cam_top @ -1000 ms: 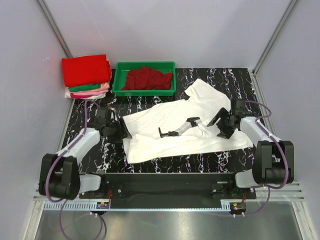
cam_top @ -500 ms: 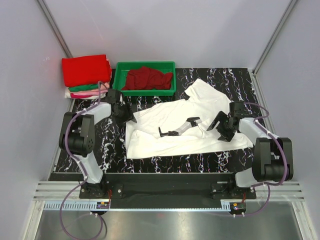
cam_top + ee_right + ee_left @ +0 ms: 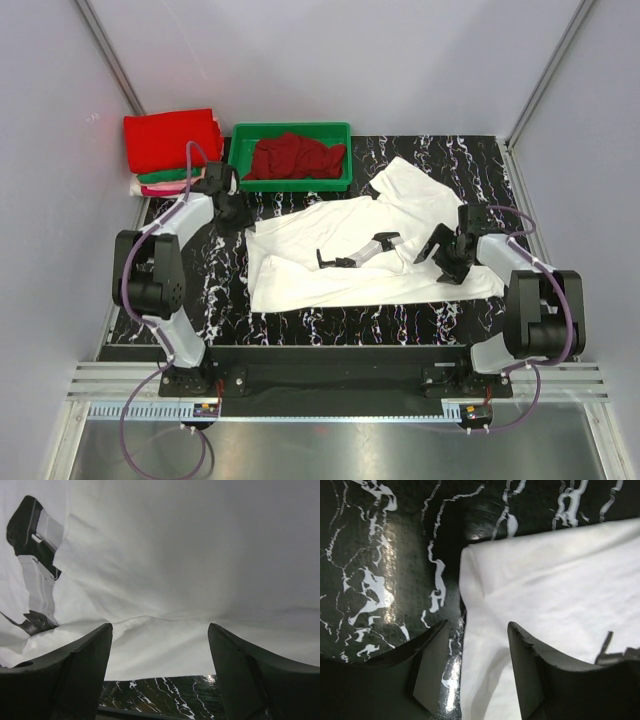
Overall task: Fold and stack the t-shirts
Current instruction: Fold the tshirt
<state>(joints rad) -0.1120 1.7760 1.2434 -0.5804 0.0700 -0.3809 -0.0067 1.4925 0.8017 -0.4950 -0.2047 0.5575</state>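
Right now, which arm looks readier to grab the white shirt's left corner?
Left, probably. The left gripper, open, has the edge of the white shirt between its fingers, corner just ahead. The right gripper, open, is over the shirt's opposite end.

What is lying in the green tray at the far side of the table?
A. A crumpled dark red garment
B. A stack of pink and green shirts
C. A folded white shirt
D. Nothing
A: the green tray holds a crumpled dark red garment, while the white t-shirt lies spread out on the table in front of it.
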